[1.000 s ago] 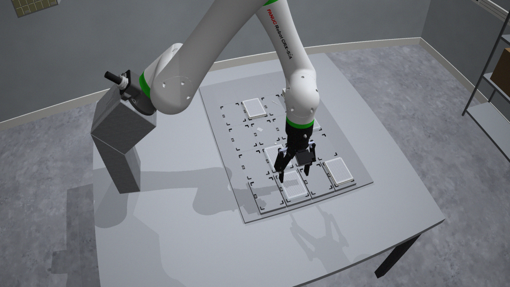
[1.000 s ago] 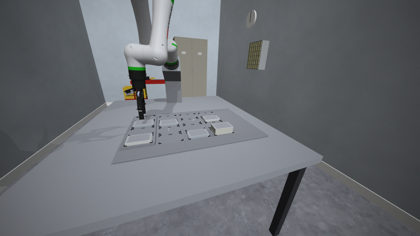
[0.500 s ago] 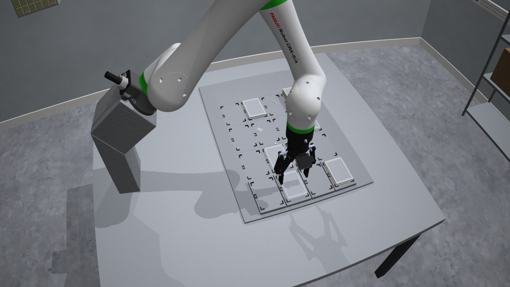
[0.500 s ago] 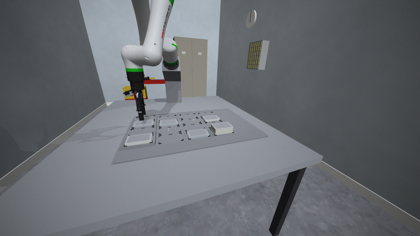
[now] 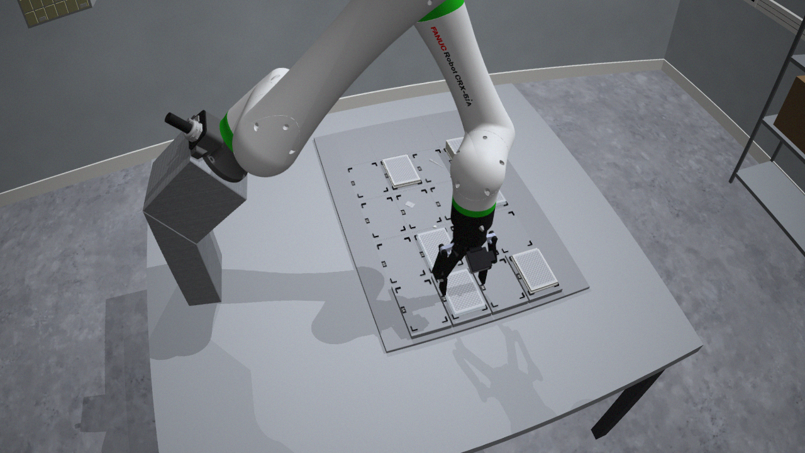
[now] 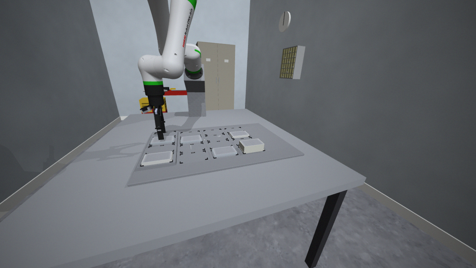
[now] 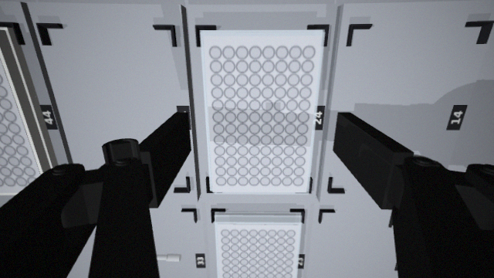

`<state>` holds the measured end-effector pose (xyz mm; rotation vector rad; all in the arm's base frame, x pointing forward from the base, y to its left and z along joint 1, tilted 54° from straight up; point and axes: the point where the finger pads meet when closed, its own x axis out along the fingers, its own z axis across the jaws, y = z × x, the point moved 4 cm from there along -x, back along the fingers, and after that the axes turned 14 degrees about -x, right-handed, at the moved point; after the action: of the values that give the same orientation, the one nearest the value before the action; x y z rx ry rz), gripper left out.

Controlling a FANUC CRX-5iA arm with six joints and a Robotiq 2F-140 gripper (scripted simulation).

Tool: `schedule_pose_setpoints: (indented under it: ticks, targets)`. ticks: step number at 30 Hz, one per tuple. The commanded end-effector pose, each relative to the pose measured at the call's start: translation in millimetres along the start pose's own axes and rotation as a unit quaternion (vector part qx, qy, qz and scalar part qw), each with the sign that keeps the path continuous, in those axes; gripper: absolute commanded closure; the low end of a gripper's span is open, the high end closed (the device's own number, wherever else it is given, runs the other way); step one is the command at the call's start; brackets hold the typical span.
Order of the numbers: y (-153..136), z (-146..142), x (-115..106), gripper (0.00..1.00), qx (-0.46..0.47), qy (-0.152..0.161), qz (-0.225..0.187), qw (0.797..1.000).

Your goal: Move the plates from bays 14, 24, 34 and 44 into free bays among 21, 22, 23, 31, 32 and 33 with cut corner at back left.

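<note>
Gripper (image 5: 463, 285) (image 6: 161, 134) (image 7: 262, 131) fingers stand apart in the top view, released, on either side of the plate in bay 24 (image 5: 466, 294) (image 6: 162, 140) (image 7: 262, 112). Another plate sits in bay 44 (image 5: 534, 270) (image 6: 157, 158) (image 7: 15, 135), with others in bay 23 (image 5: 433, 243) (image 6: 190, 139) (image 7: 258, 251) and bay 21 (image 5: 400, 170) (image 6: 238, 134). A white slip (image 5: 410, 204) lies in bay 22.

From the exterior, the fingers point down at the bay 24 plate, which lies flat on the deck (image 5: 563, 285) (image 6: 279, 153) on the counter (image 5: 281, 382) (image 6: 199, 200). The tall block (image 6: 251, 145) is in bay 41, beside the bay 42 plate (image 6: 224, 151).

At the wrist, gaps show between both fingers and the bay 24 plate. A white stick (image 7: 170, 257) lies near the 33 label (image 7: 200, 260).
</note>
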<state>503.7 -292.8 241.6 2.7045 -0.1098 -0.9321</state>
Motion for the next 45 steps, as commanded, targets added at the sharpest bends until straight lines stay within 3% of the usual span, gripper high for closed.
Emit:
schedule_pose_setpoints:
  ticks: [1,23,45]
  targets:
    - [0.6,-0.5,3.1,0.30,0.000,0.000,0.001,1.000]
    - [0.7,-0.5,7.6,0.30,0.000,0.001,0.001,1.000]
    - [0.6,-0.5,27.5,0.30,0.000,0.000,0.001,1.000]
